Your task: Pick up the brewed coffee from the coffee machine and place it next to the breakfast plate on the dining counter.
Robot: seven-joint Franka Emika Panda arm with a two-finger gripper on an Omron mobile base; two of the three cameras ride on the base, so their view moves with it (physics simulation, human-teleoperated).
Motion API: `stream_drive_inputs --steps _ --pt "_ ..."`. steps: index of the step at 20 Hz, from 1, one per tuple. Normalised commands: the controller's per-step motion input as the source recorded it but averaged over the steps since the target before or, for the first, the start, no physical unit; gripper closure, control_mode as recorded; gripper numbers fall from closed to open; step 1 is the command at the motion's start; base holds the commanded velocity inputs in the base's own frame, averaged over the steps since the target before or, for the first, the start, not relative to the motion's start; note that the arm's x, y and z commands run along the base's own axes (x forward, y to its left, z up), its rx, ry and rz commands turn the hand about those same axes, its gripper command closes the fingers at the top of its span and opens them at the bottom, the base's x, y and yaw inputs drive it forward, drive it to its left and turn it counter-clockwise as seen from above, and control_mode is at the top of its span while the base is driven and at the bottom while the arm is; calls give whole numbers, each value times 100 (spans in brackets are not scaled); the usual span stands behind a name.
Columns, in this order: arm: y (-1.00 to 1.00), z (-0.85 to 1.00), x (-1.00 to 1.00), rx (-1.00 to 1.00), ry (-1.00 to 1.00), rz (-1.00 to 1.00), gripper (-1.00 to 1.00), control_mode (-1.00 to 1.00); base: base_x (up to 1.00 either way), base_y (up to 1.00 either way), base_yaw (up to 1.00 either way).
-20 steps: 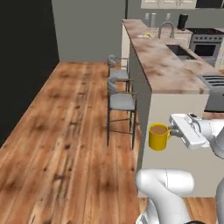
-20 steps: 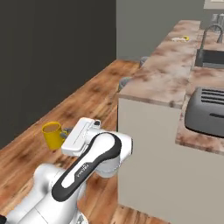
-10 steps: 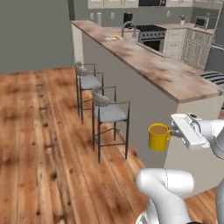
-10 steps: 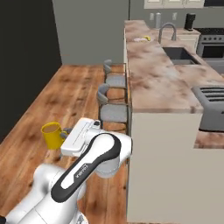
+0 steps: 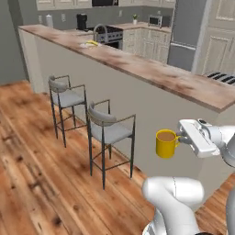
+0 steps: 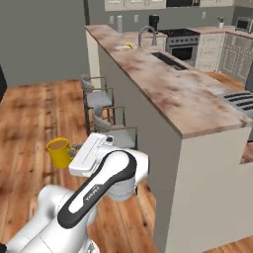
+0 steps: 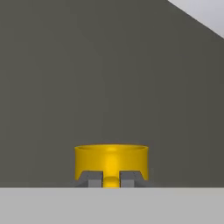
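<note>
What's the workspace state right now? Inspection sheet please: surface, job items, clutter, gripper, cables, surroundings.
Surface: dining counter, long marbled top over a plain beige front, running away from the base.
Job items: yellow mug with brown coffee, upright, carried in the air over the wood floor, below counter height. Breakfast plate with banana far down the counter. Coffee machine at the back wall.
Clutter: nothing seen near the mug.
Gripper: gripper jaws closed on the mug's handle.
Cables: nothing seen.
Surroundings: two bar stools along the counter front, sink faucet, stove, toaster behind the counter.
</note>
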Motion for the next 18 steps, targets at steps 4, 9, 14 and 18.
stream_drive_inputs --steps 4,9,14,18 --pt "0 0 0 0 0 0 100 100 41 100 -48" --pt "0 0 0 0 0 0 100 100 39 100 -46" --pt "0 0 0 0 0 0 100 100 31 100 -42" --pt "0 0 0 0 0 0 100 100 28 100 -40"
